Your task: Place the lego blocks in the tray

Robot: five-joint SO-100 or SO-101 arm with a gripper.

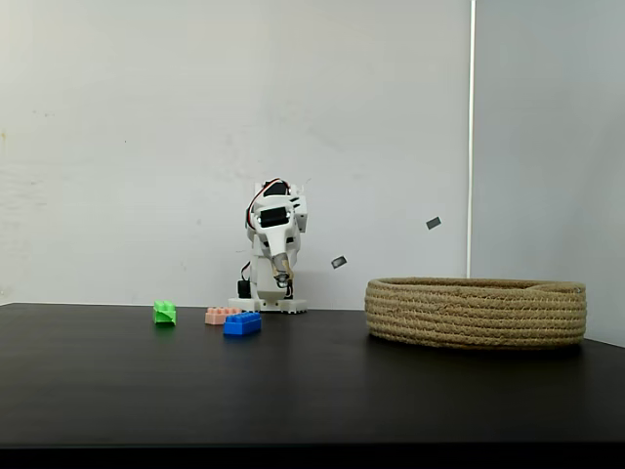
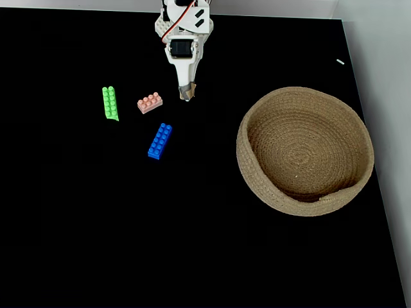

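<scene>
Bricks all sit outside the tray (image 2: 257, 186): pink (image 2: 149, 103) nearest the gripper (image 2: 187, 94), which looks closed and empty. I'd open wide, then drop straight onto pink's short sides.

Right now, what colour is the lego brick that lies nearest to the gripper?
Pale pink. The pink brick shows best in the fixed view from above.

In the top-down fixed view, bare black tabletop (image 2: 192, 244) fills most of the lower half and the left edge. Upper left, the green brick (image 2: 110, 102), pink brick (image 2: 149, 103) and blue brick (image 2: 159, 140) lie apart, with gaps between them. A wide clear lane separates them from the basket (image 2: 257, 179) at the right, whose raised wall is the one tall obstacle.
</scene>
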